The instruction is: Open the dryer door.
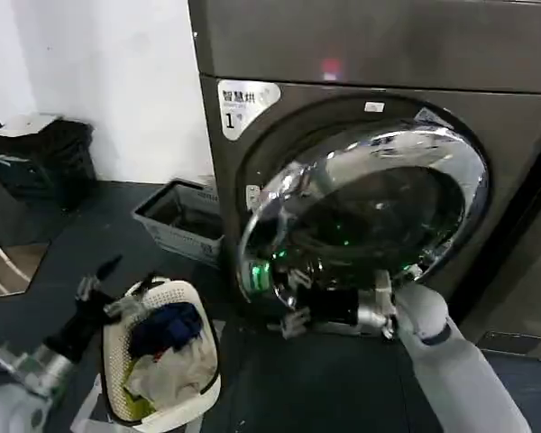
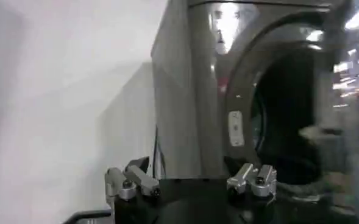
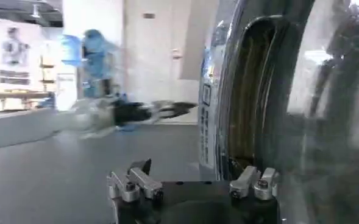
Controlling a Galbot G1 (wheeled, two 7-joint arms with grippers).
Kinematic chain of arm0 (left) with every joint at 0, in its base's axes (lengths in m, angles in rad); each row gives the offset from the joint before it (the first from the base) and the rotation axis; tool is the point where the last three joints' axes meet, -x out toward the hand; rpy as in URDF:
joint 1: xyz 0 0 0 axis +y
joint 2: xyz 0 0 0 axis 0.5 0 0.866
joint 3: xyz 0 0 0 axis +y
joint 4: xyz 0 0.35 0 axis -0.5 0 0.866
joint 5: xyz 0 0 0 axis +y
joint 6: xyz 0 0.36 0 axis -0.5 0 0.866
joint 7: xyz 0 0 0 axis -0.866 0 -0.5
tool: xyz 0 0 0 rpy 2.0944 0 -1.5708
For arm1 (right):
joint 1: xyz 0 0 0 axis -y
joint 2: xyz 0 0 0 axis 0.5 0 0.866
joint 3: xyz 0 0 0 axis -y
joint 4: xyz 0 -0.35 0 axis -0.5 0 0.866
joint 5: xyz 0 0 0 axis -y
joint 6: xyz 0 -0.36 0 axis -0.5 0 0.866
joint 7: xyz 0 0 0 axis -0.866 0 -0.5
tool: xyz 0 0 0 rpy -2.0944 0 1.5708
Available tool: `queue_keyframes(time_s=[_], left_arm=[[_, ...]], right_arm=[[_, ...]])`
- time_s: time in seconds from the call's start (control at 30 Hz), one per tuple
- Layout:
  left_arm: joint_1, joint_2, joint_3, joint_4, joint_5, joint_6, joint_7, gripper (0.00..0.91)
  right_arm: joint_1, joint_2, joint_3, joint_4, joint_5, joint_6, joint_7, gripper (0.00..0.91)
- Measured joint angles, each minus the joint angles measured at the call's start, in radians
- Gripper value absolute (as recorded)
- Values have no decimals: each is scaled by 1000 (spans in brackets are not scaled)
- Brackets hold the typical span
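Observation:
The dryer (image 1: pixel 361 54) is a big dark metallic machine with a white "1" sticker. The dryer door (image 1: pixel 370 207), chrome-rimmed with dark glass, stands ajar, its left edge swung out from the front. My right gripper (image 1: pixel 285 302) is open at the door's lower left edge. In the right wrist view the right gripper (image 3: pixel 191 179) has the dryer door (image 3: pixel 228 91) rim beside one finger and nothing clamped. My left gripper (image 1: pixel 95 289) is open, low beside the laundry basket. From the left wrist, the left gripper (image 2: pixel 190 178) faces the dryer (image 2: pixel 179 91) side and its dark drum opening (image 2: pixel 289 115).
A white laundry basket (image 1: pixel 207 383) full of clothes sits on the dark floor at the front left. A small grey bin (image 1: pixel 167 230) stands against the dryer's left side. A black cabinet (image 1: pixel 45 158) stands by the white wall at far left.

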Motion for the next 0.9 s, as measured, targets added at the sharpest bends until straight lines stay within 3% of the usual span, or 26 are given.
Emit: queue_keyframes(time_s=[0.27, 0.5, 0.9], left_arm=[[-119, 107, 77, 117, -113, 18, 2, 907], [-244, 196, 214, 154, -185, 51, 11, 907], [-412, 282, 550, 121, -210, 22, 58, 907]], right_arm=[[-98, -55, 84, 85, 13, 22, -130, 907], [-201, -90, 171, 129, 29, 38, -211, 907], [-291, -128, 447, 32, 137, 106, -262, 907]])
